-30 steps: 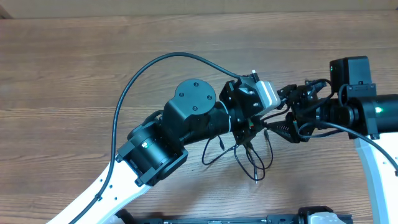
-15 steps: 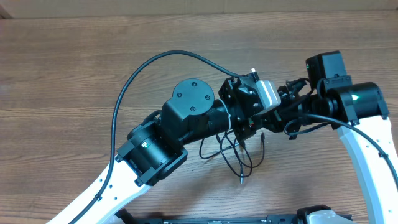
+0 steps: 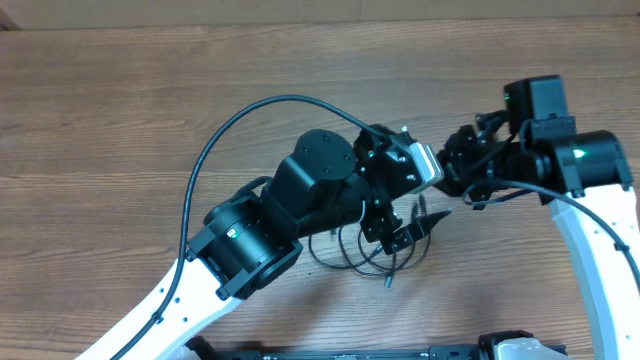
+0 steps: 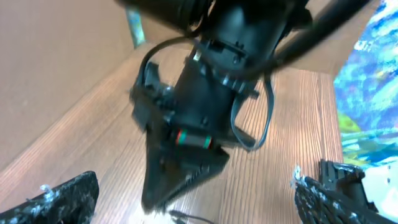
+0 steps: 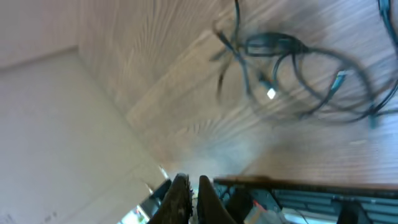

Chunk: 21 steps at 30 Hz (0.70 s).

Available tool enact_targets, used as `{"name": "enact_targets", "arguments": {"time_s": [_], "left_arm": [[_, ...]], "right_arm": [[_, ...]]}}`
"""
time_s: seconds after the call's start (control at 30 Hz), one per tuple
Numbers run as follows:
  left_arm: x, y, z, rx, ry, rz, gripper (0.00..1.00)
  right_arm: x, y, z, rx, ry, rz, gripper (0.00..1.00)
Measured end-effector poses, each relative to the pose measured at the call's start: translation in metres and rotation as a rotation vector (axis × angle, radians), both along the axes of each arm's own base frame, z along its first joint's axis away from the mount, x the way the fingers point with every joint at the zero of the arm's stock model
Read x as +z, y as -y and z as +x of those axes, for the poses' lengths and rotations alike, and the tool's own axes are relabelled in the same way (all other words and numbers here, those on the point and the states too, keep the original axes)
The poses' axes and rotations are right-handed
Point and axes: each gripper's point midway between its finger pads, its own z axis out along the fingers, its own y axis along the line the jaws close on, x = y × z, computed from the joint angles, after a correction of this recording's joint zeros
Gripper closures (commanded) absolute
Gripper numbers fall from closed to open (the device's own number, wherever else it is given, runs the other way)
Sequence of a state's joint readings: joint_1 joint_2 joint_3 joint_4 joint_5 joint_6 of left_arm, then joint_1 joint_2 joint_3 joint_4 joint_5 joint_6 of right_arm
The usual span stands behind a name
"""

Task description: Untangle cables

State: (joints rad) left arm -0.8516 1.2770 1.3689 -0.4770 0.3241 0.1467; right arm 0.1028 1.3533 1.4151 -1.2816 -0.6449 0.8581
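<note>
- Reference landmark: the left gripper (image 4: 194, 194). I give every position below relative to it.
- Left gripper state: fingers spread wide, one at each lower corner of the left wrist view, with nothing between the pads.
- Right gripper (image 5: 191, 188) state: fingers pressed nearly together and tapering to a point. I cannot tell whether a cord is caught in the tip.
- Right gripper position: its tip sits in the gap between the left gripper's fingers and slants down toward the table (image 3: 100, 120).
- Location of the cables (image 3: 345, 263): they are in the air just below the left gripper, partly hidden under it, on the side toward the arm bases.
- Governing relation: I judge the right gripper to be the nearer one. The bundle lies down and slightly left of it, so the approach is a short descent.
- Bundle axis: overlapping loops make it wider left to right than front to back.
- Free end: one plug end (image 3: 388, 283) points from the loops toward the arm bases. I judge it the easiest end to take.
</note>
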Motion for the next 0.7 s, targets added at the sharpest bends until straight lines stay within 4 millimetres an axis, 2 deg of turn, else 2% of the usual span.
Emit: {"name": "enact_targets", "arguments": {"time_s": [0.07,0.1,0.13,0.17,0.2,0.23,0.33,0.4,0.53,0.57,0.6,0.63,0.7], "left_arm": [[-0.020,-0.010,-0.001,0.032,-0.050,0.079,0.00],[-0.030,-0.016,-0.002,0.051,-0.072,0.120,0.00],[-0.039,-0.022,-0.003,0.067,-0.095,0.161,0.00],[-0.049,-0.028,-0.006,0.075,-0.122,0.202,0.00],[-0.062,-0.037,-0.009,0.092,-0.156,0.262,0.00],[-0.075,-0.047,-0.011,0.118,-0.182,0.323,0.00],[-0.093,-0.063,-0.007,0.176,-0.199,0.419,0.00],[-0.102,-0.061,0.000,0.196,-0.203,0.446,0.00],[-0.129,-0.024,0.037,0.251,-0.225,0.412,0.00],[-0.156,-0.010,0.050,0.271,-0.266,0.430,0.00],[-0.172,-0.006,0.055,0.286,-0.298,0.447,0.00],[-0.198,0.004,0.065,0.323,-0.352,0.455,0.00],[-0.226,0.012,0.074,0.371,-0.411,0.459,0.00]], "right_arm": [[-0.002,0.020,0.007,-0.040,0.017,-0.021,0.96],[-0.003,0.029,0.010,-0.060,0.024,-0.033,0.93],[-0.004,0.034,0.010,-0.061,0.031,-0.042,0.76],[-0.005,0.039,0.011,-0.058,0.041,-0.055,0.49],[-0.008,0.048,0.010,-0.071,0.035,-0.082,0.16],[-0.011,0.054,0.009,-0.077,0.033,-0.108,0.00],[-0.027,0.082,0.003,-0.093,0.008,-0.275,0.00],[-0.034,0.095,-0.001,-0.101,-0.010,-0.358,0.00],[-0.044,0.120,-0.013,-0.116,-0.065,-0.507,0.00],[-0.045,0.124,-0.014,-0.121,-0.071,-0.530,0.00],[-0.046,0.128,-0.016,-0.125,-0.080,-0.556,0.00],[-0.046,0.130,-0.017,-0.126,-0.087,-0.571,0.00],[-0.047,0.134,-0.019,-0.129,-0.094,-0.591,0.00]]}}
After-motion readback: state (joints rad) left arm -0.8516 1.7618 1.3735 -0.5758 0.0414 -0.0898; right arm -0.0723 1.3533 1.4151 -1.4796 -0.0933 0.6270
